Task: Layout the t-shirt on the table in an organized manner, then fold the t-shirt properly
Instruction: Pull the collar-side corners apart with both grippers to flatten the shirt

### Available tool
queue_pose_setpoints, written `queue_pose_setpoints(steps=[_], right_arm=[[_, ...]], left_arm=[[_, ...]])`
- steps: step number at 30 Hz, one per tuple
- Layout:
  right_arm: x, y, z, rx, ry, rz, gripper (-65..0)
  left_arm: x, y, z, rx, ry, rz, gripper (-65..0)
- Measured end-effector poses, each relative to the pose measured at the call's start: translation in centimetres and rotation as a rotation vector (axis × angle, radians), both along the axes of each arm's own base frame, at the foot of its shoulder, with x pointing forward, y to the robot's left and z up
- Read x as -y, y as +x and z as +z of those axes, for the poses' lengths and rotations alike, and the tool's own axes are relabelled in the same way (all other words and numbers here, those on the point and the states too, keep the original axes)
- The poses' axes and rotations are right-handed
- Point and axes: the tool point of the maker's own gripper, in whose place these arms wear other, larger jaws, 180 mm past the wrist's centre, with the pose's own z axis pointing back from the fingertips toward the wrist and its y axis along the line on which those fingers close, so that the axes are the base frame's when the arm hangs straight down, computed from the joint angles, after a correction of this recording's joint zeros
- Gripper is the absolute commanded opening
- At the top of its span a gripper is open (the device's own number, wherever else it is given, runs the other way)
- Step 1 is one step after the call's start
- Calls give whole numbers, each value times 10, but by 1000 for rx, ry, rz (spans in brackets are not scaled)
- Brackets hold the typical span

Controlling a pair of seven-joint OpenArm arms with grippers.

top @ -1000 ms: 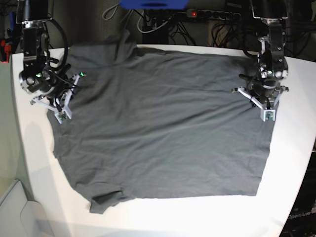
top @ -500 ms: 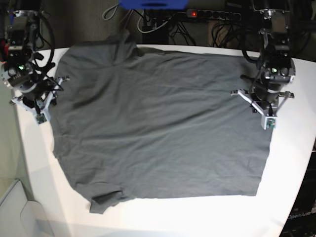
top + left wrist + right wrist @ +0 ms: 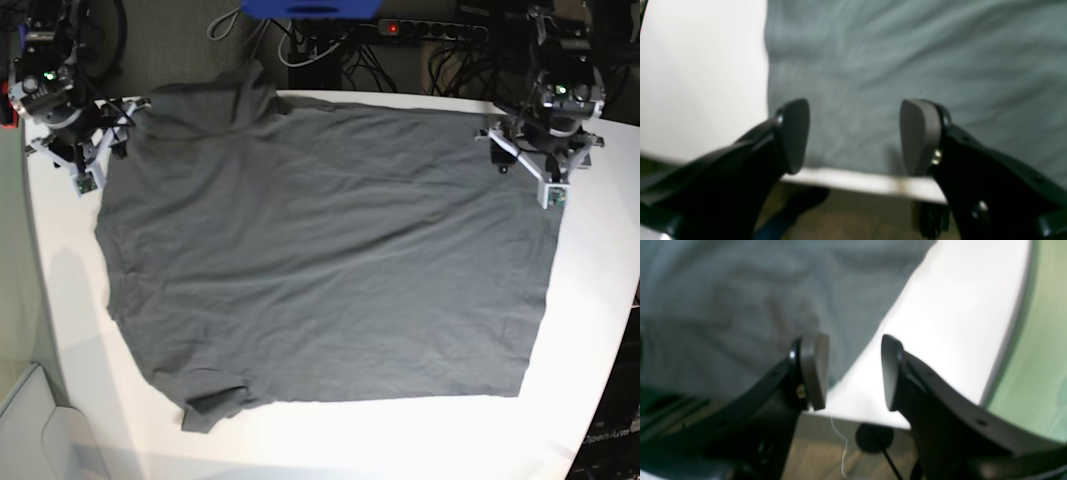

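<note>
Base view: t-shirt (image 3: 320, 255) spread on table (image 3: 590, 330); left claw (image 3: 545, 165), right claw (image 3: 85, 155) released, empty. Crumpled 7 o'clock sleeve (image 3: 215, 405) best flattened before folding.

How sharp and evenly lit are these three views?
Base view: sharp, with mild glare on the white table near the front edge. Left wrist view: motion-blurred, the t-shirt weave smeared and the bare table washed out. Right wrist view: blurred too, with the bare table overexposed.

Right end effector (image 3: 853, 373) gapes empty over t-shirt (image 3: 740, 300) edge.
</note>
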Motion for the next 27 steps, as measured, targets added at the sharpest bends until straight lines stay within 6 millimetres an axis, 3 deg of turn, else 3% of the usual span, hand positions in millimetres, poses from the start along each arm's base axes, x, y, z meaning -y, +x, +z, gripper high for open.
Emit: queue_pose_setpoints(steps=[5, 8, 15, 18, 22, 27], right_arm=[[-7, -8, -6, -13, 38, -29, -379], [1, -10, -4, -7, 23, -46, -372], [8, -22, -3, -31, 16, 20, -242], [12, -24, -3, -36, 5, 13, -225], [12, -24, -3, -36, 5, 13, -226], [12, -24, -4, -36, 5, 13, -227]], left_arm=[[-22, -25, -5, -37, 8, 64, -233], [-32, -43, -5, -48, -55, 66, -231], [-76, -71, 13, 27, -135, 104, -229], [-85, -87, 0, -7, -152, 107, -229], [-91, -83, -19, 12, -225, 146, -231], [-108, -100, -45, -31, -281, 261, -231]])
